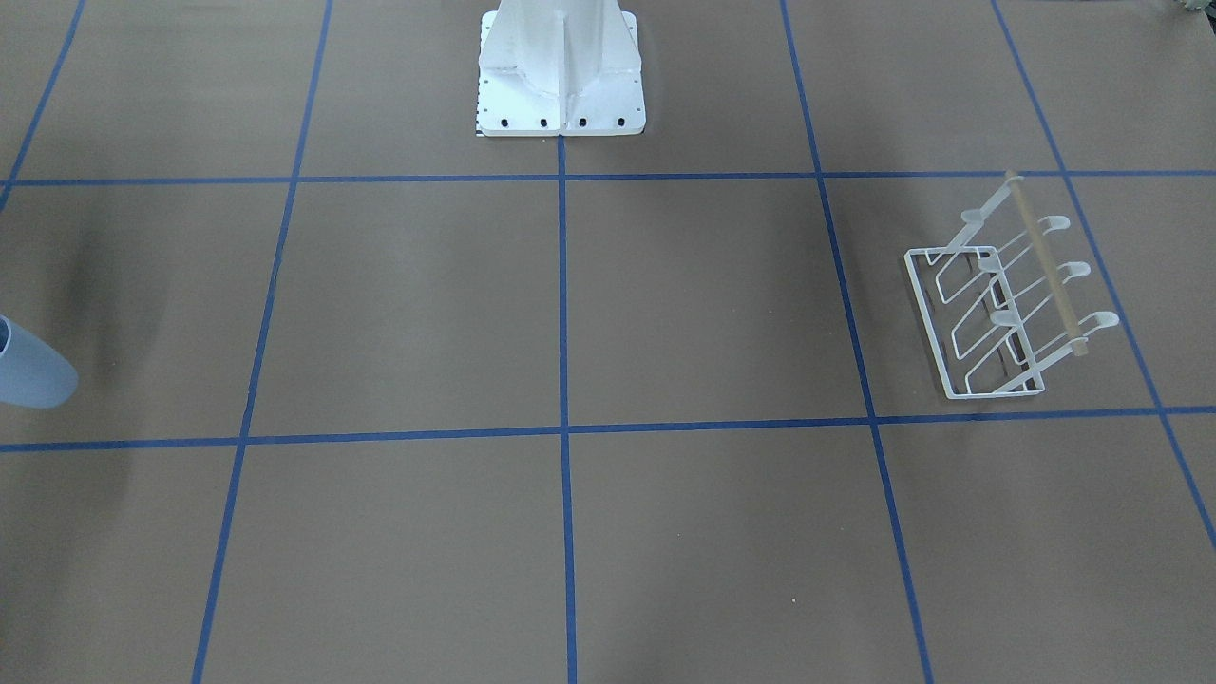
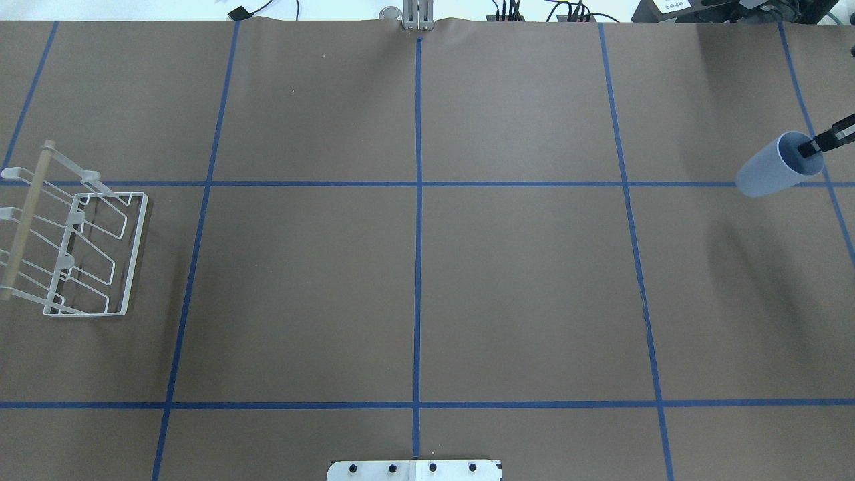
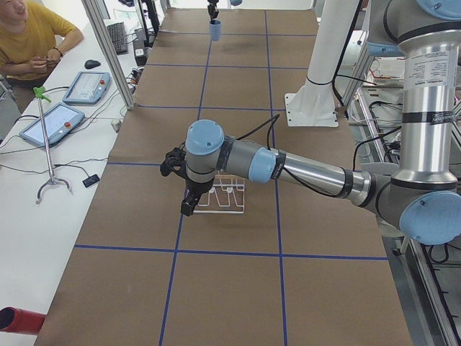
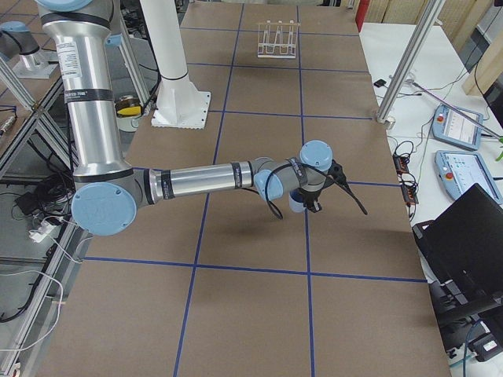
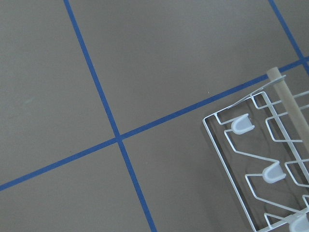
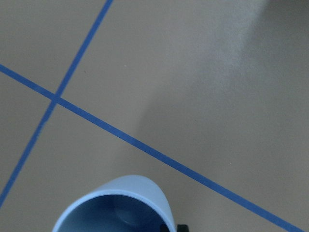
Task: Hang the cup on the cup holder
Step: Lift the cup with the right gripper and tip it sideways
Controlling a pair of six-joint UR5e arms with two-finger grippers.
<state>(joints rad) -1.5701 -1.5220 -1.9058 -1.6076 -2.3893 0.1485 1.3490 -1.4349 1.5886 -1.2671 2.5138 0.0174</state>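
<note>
The light-blue cup (image 2: 778, 166) hangs tilted above the table at the far right of the overhead view, with its shadow below it. My right gripper (image 2: 811, 148) is shut on the cup's rim, one black finger (image 2: 825, 141) reaching into the mouth. The cup also shows at the left edge of the front view (image 1: 33, 366) and in the right wrist view (image 6: 116, 208). The white wire cup holder (image 2: 73, 234) stands on the table at the far left, its pegs bare. My left gripper (image 3: 189, 202) hovers over the holder (image 3: 225, 198); I cannot tell whether it is open.
A white post (image 1: 560, 76) stands at the table's middle near edge. Blue tape lines (image 2: 418, 200) grid the brown tabletop. An operator (image 3: 29, 36) sits beyond the far side, with tablets (image 3: 52, 122) and a stand on the white bench.
</note>
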